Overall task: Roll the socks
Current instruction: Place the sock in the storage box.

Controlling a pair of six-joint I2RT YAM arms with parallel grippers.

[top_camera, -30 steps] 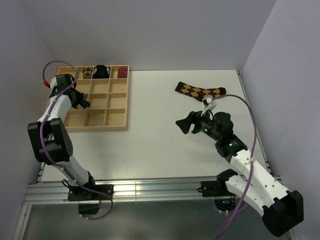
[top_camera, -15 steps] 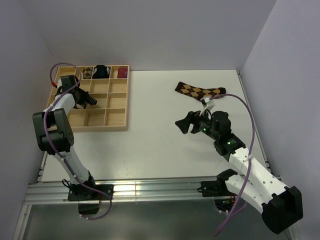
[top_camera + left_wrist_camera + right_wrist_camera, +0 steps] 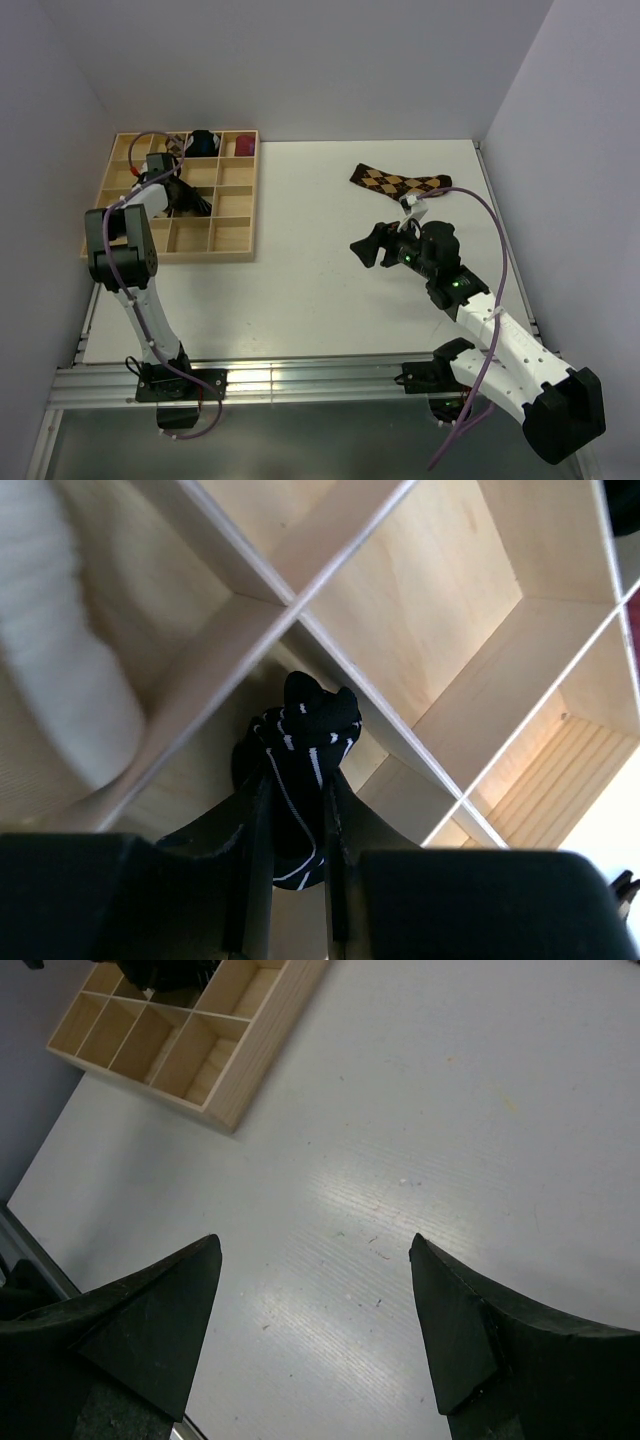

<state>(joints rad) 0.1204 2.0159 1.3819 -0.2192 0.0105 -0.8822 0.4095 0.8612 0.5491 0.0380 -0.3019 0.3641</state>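
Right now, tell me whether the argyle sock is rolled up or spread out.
Spread out, not rolled: the argyle sock lies flat and stretched lengthwise on the table, its diamond pattern showing along its length.

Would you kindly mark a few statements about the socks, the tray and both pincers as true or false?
1. The left pincer is shut on the black sock. True.
2. The right pincer holds the argyle sock. False: it is open and empty above the table; that sock lies flat on the table farther back.
3. The maroon bundle sits in the far right corner compartment of the tray. True.
4. The black sock is outside the tray. False: it is over the tray's compartments.
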